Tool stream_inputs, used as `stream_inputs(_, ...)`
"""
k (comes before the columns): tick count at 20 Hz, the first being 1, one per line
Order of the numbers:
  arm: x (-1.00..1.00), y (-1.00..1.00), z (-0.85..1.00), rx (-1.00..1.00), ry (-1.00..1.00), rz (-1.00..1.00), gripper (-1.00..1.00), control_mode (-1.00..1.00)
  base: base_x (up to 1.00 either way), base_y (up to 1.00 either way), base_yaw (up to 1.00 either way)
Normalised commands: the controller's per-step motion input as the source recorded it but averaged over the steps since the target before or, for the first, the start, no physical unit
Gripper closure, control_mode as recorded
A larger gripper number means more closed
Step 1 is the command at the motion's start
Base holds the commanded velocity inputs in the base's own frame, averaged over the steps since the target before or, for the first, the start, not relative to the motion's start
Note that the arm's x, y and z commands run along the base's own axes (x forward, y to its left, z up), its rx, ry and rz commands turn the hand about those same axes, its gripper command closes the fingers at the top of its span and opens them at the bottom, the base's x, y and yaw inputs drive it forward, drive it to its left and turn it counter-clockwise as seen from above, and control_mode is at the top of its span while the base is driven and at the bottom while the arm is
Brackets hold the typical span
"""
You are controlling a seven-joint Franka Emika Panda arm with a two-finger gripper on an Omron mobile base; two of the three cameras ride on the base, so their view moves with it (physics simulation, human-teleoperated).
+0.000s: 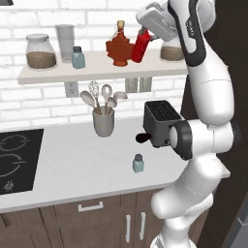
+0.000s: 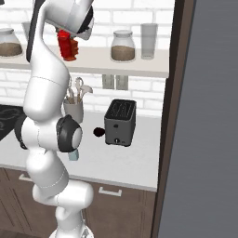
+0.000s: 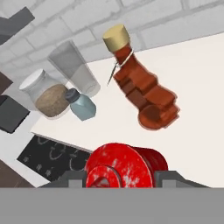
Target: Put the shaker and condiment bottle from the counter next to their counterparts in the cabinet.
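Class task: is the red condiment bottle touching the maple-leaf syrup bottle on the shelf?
Apart. The hand view shows bare shelf between the red condiment bottle and the syrup bottle.

Gripper (image 1: 148, 35) up at shelf (image 1: 58, 73), clamped on red condiment bottle (image 1: 140, 46); bottle tilted, just right of maple-leaf bottle (image 1: 119, 48), near shelf middle. Second shaker (image 1: 78, 57) left-centre on shelf beside glass (image 1: 65, 41) and jar (image 1: 40, 51). Shaker (image 1: 138, 163) upright near counter (image 1: 72, 164) front edge. Utensil crock (image 1: 103, 121) mid-counter, toaster (image 1: 162, 123) at right edge, cooktop (image 1: 17, 160) at left.
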Motion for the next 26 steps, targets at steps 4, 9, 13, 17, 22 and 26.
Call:
stream_inputs(4, 0.00, -0.34, 0.00, -0.13, 0.00, 0.00, 1.00, -1.00, 0.00, 0.00, 0.00)
stream_inputs(9, 0.00, -0.19, 0.00, -0.05, 0.00, 0.00, 1.00, -1.00, 0.00, 0.00, 0.00)
stream_inputs(13, 0.00, 0.02, -0.01, -0.01, 0.00, 0.00, 1.00, -1.00, 0.00, 0.00, 0.00)
stream_inputs(17, 0.00, 0.00, -0.11, -0.07, 0.00, 0.00, 1.00, -1.00, 0.00, 0.00, 0.00)
stream_inputs(22, 0.00, 0.00, -0.15, -0.07, 0.00, 0.00, 1.00, -1.00, 0.00, 0.00, 0.00)
stream_inputs(26, 0.00, -0.01, -0.06, 0.00, 0.00, 0.00, 1.00, -1.00, 0.00, 0.00, 0.00)
